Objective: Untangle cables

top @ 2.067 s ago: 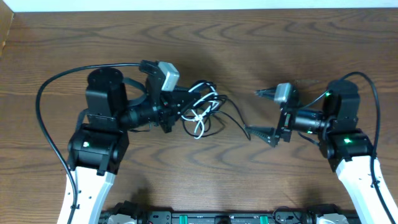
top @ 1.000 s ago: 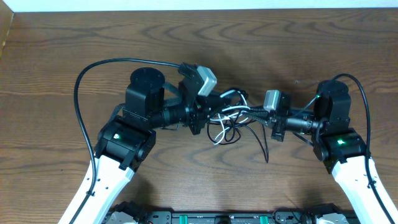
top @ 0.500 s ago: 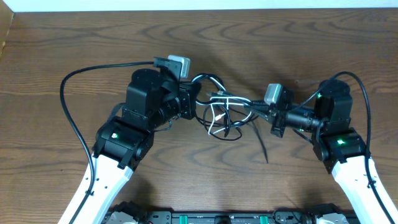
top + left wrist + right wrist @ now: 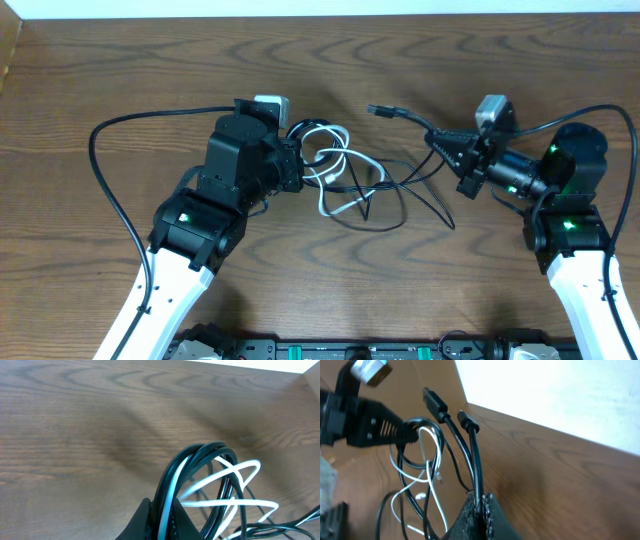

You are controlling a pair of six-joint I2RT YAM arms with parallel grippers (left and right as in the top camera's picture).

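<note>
The cables (image 4: 348,182) form a tangle of black loops and one white cord (image 4: 325,170) held up above the wooden table between my arms. My left gripper (image 4: 296,166) is shut on a bundle of black strands and the white one at the tangle's left side; in the left wrist view the bundle (image 4: 199,456) arches up out of the gripper (image 4: 163,511). My right gripper (image 4: 441,141) is shut on two black cables (image 4: 472,460), whose plug ends (image 4: 435,402) stick out past the jaws. One plug (image 4: 380,110) points left in the overhead view.
The thick black arm cable (image 4: 130,130) loops out to the left of the left arm. Another runs over the right arm (image 4: 545,125). The table's far edge (image 4: 320,15) meets a white wall. My left gripper's fingers (image 4: 380,427) show in the right wrist view.
My right gripper has drawn back to the right and away with its black cables, stretching them out of the tangle. The left gripper holds its bundle almost in place.
</note>
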